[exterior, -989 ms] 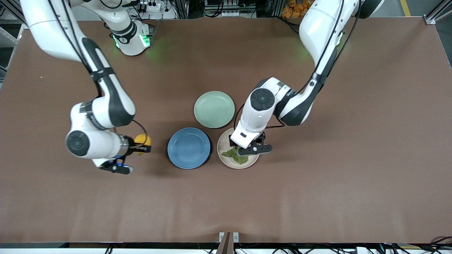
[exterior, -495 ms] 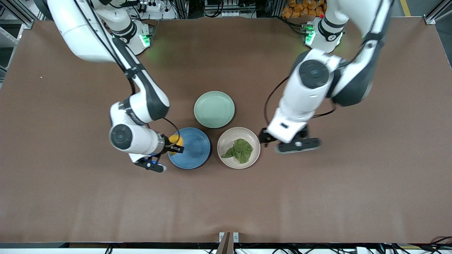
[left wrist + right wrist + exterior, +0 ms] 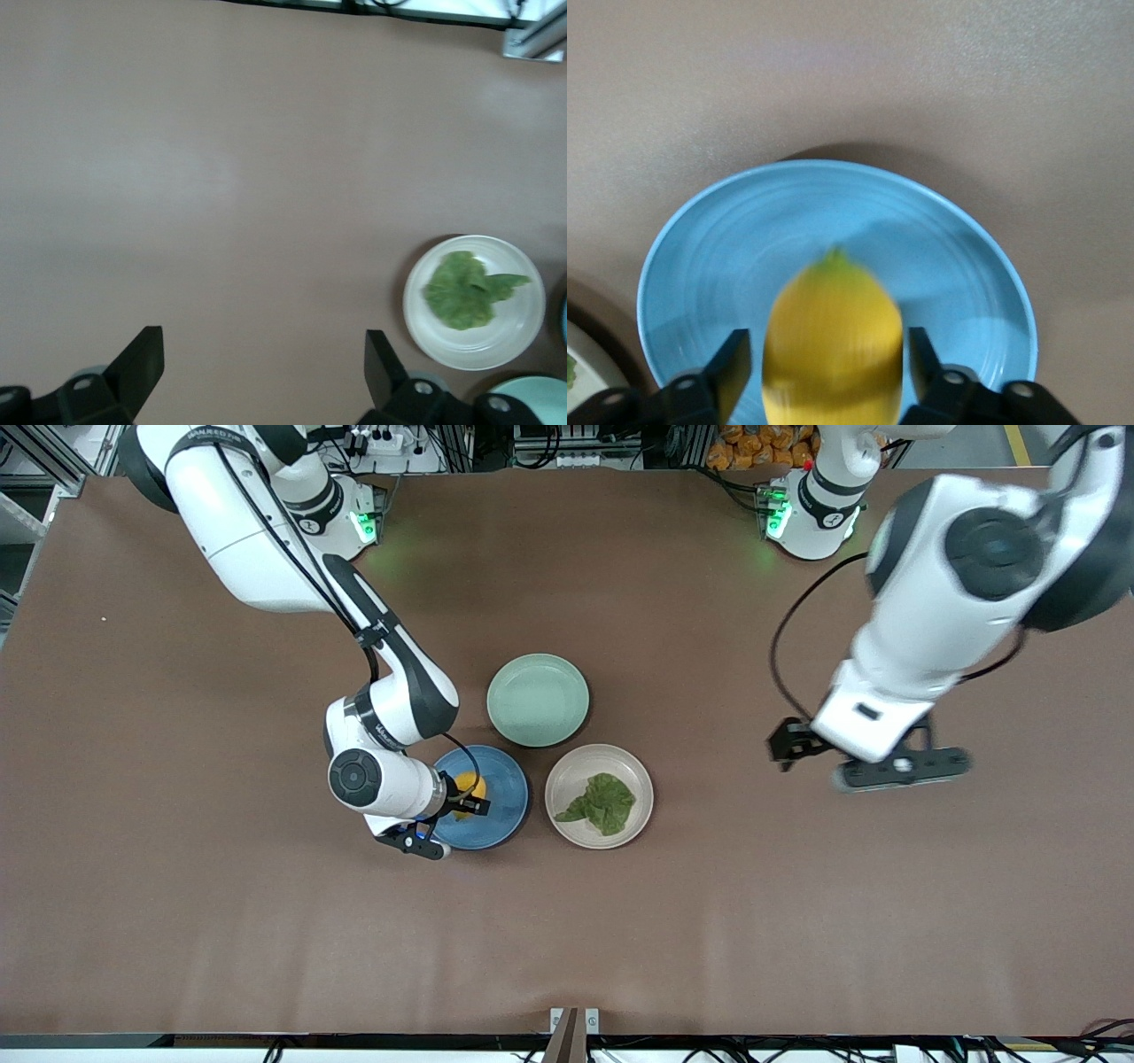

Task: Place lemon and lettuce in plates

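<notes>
The lemon (image 3: 469, 786) is over the blue plate (image 3: 498, 819), between the spread fingers of my right gripper (image 3: 462, 804). In the right wrist view the lemon (image 3: 833, 345) shows a gap to each finger above the blue plate (image 3: 744, 248), so my right gripper (image 3: 830, 376) is open. The lettuce (image 3: 604, 802) lies in the beige-pink plate (image 3: 574, 772), beside the blue plate. My left gripper (image 3: 897, 771) is open and empty, up over bare table toward the left arm's end. Its wrist view shows its fingers (image 3: 261, 372) apart, with the lettuce (image 3: 462, 288) in its plate (image 3: 523, 336).
A pale green plate (image 3: 538, 699) stands empty, farther from the front camera than the other two plates, and touches neither. It also shows at the edge of the left wrist view (image 3: 532, 398). The rest is brown table.
My right arm carried the lemon from over bare table to over the blue plate. My left gripper left the lettuce in the beige-pink plate, rose and swung away toward the left arm's end.
</notes>
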Controlling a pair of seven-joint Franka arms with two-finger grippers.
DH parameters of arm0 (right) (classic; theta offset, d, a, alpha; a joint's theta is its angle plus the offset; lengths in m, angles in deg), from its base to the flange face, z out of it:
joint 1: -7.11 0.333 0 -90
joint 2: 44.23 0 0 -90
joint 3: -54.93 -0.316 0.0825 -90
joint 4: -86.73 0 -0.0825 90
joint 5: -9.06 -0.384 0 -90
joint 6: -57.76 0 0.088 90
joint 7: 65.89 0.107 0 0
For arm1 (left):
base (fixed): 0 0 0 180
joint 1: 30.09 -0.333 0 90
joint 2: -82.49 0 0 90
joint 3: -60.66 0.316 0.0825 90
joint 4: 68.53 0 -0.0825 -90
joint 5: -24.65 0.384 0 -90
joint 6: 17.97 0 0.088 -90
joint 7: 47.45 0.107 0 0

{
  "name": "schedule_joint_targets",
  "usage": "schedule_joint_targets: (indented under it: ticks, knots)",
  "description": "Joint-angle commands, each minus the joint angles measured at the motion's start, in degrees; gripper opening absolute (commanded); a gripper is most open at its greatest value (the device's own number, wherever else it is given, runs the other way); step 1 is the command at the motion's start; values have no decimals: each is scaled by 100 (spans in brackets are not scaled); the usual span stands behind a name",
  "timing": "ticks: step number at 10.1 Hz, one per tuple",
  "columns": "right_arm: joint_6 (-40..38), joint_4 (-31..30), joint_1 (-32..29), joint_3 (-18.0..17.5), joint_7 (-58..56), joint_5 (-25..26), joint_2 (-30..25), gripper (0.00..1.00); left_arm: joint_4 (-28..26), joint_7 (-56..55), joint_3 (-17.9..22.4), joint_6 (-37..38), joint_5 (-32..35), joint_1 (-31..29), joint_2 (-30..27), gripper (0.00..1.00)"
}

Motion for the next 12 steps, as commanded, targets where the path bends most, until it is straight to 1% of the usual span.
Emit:
schedule_joint_targets:
  ticks: [1, 2, 3, 5, 6, 7, 8, 9, 11, 12]
  knots:
    - [-16, 254, 11, -8, 40, -30, 57, 100, -178, 230, -34, 456, -46, -265, -562, 100]
    - [-112, 446, -85, -8, 31, -73, -92, 100, -205, 352, -34, 659, -46, -370, -781, 100]
    - [-600, 509, -304, -43, -4, -83, -276, 100, -214, 492, -42, 843, -54, -588, -957, 100]
    - [-1524, 571, -638, 9, -650, -48, -802, 100, -336, 939, -8, 1047, -63, -704, -1239, 100]
    - [-2102, 554, -892, 18, -1002, -4, -1205, 100, -337, 1038, 10, 1143, -80, -844, -1249, 100]
    - [-2413, 554, -1086, 35, -1337, 153, -1540, 100, -337, 1291, -42, 1196, -107, -1037, -1232, 100]
    - [-2746, 536, -1427, 18, -1705, 242, -1900, 100, -328, 1407, 1, 1240, -151, -1047, -1232, 100]
    - [-3045, 545, -1622, 18, -2118, 260, -2269, 100, -328, 1356, 10, 1241, -151, -1047, -1258, 100]
    - [-3416, 335, -1729, 9, -2534, 619, -3112, 100, -267, 1312, -33, 1241, -63, -1012, -1267, 100]
    - [-3574, 282, -1773, 9, -2605, 664, -3395, 100, -266, 1285, -42, 1241, -115, -1012, -1249, 100]
